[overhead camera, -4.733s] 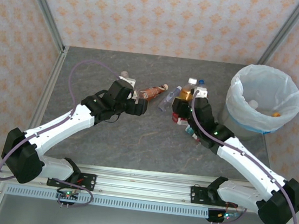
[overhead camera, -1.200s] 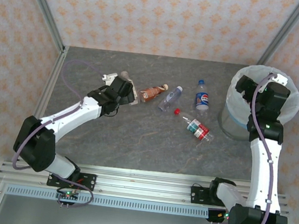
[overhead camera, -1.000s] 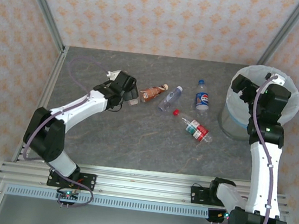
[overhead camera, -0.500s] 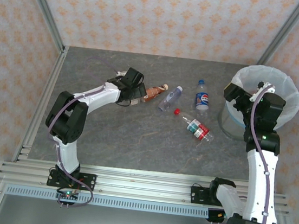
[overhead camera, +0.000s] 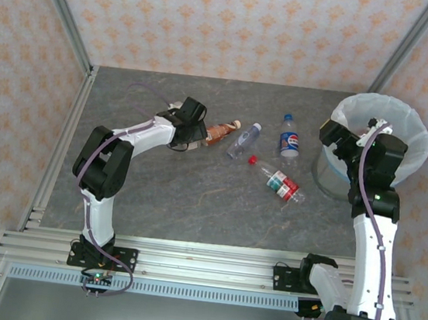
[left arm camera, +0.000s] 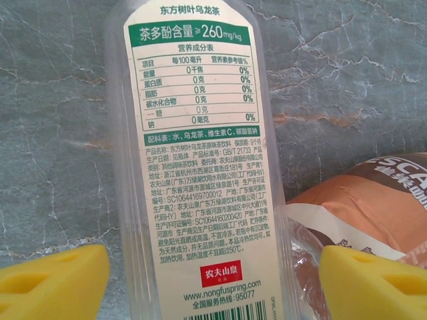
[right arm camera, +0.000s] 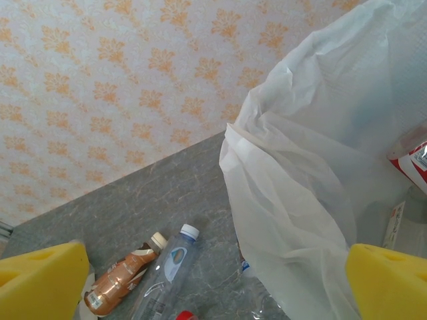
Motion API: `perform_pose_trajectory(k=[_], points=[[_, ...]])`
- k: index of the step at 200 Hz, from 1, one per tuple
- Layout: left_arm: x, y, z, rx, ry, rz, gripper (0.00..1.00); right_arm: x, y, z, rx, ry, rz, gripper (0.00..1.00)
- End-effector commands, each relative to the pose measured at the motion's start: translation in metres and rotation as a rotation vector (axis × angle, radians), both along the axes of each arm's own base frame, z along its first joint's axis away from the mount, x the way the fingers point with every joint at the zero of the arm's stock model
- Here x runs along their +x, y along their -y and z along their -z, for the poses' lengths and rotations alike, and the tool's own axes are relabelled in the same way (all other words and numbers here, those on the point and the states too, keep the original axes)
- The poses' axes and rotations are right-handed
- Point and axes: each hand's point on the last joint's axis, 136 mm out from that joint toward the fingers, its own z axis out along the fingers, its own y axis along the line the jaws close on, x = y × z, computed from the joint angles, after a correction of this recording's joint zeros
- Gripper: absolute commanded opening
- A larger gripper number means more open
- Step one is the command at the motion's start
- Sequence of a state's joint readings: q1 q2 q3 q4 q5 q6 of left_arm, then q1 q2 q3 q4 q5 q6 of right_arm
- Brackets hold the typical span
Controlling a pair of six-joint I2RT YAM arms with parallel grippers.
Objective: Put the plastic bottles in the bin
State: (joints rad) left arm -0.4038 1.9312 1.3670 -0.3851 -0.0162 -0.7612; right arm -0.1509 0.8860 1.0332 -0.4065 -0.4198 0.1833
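The left gripper [left arm camera: 213, 283] hangs spread and unclenched, its yellow fingers [left arm camera: 53, 280] on either side of a clear tea bottle [left arm camera: 200, 167] lying on the table [left arm camera: 347, 80], a brown bottle [left arm camera: 360, 207] just beside it; the tea bottle is likely light, thin-walled and slick, so grip the labelled middle. Farther right, the right gripper [overhead camera: 336, 136] is spread and empty at the rim of the bin [overhead camera: 396, 104].

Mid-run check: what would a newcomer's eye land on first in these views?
The big white-bagged bin at the table's right edge, with the right gripper open at its left rim. Then, in the left wrist view, a white-labelled bottle sits between the open yellow fingers of the left gripper, with a brown bottle just beside it.
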Motion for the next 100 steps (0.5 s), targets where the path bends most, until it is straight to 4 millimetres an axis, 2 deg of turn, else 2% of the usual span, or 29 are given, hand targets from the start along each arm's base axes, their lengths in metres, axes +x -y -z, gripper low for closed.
perform_pose_trajectory(k=[1, 11, 13, 17, 63, 77, 81, 100], points=[[-0.003, -0.013, 0.000, 0.048, 0.001, -0.019, 0.82, -0.001, -0.004, 0.000, 0.018, 0.010, -0.012, 0.99], [-0.007, -0.015, 0.005, 0.057, -0.008, -0.015, 0.82, -0.002, -0.004, 0.001, 0.018, 0.007, -0.010, 0.99], [-0.006, -0.015, -0.004, 0.050, 0.010, -0.013, 0.82, -0.001, -0.004, 0.001, 0.018, 0.008, -0.011, 0.99], [-0.007, -0.015, -0.007, 0.050, 0.015, -0.012, 0.82, -0.002, -0.004, 0.001, 0.019, 0.007, -0.010, 0.99], [-0.011, -0.019, 0.008, 0.056, -0.021, 0.014, 0.79, -0.003, -0.002, 0.007, 0.008, -0.015, -0.004, 0.99], [-0.007, -0.017, 0.005, 0.050, -0.008, 0.025, 0.78, -0.003, -0.003, 0.008, 0.010, -0.018, -0.008, 0.99], [-0.008, -0.017, 0.018, 0.060, -0.032, 0.028, 0.78, -0.003, -0.003, 0.009, 0.011, -0.019, -0.007, 0.99], [-0.002, -0.014, 0.028, 0.071, -0.040, 0.051, 0.74, -0.004, -0.003, 0.008, 0.012, -0.018, -0.007, 0.99]])
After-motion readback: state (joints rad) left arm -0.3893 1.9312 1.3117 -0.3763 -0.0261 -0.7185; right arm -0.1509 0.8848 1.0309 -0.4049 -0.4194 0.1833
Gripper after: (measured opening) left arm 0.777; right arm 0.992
